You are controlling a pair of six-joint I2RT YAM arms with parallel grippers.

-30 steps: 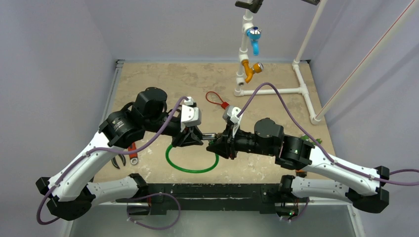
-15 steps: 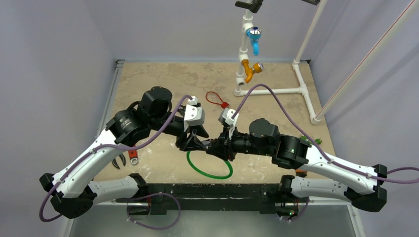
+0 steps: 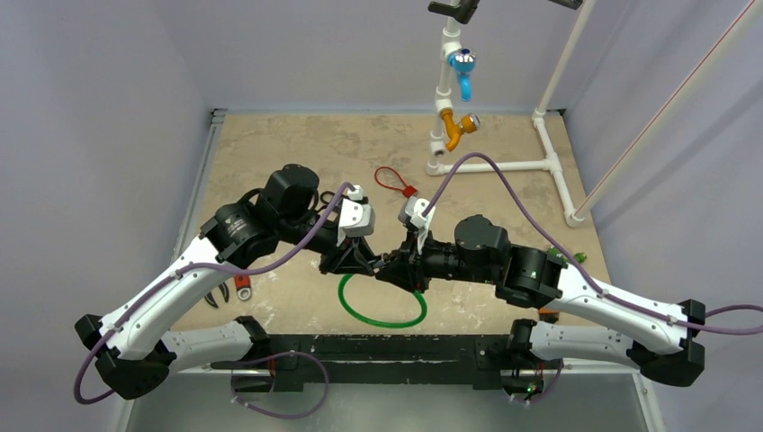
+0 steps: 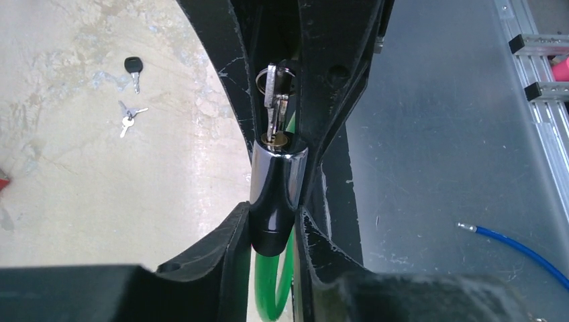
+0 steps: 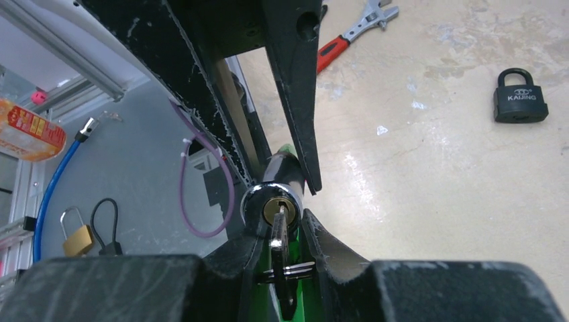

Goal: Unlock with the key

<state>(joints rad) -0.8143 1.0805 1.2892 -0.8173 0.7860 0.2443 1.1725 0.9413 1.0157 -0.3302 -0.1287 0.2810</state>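
The left fingers (image 4: 215, 248) are clenched on the lock cylinder (image 4: 275, 181), a chrome-capped black barrel, gripping it on both sides below the chrome cap. The right fingers (image 5: 329, 253) are clenched on the head of the key (image 4: 270, 100). The key is silver, and its blade is seated in the brass keyway (image 5: 277, 206) at the end face of the cylinder. A key ring and a second key hang at the key head, between the right fingers.

The two sets of fingers face each other end to end, left fingers from the left and right fingers from the right, above the near centre of the bench (image 3: 297, 144). The green cable (image 4: 262, 295) leaves the cylinder and forms a loop hanging above the bench just near of the fingers.

Other items on the bench, all apart from the lock:
- a black-headed key (image 4: 134, 66)
- a pair of small silver keys (image 4: 129, 115), just beside the black-headed key
- a black padlock (image 5: 516, 97), lying flat
- an adjustable wrench (image 5: 355, 23) with a red handle, at the near left under the left arm
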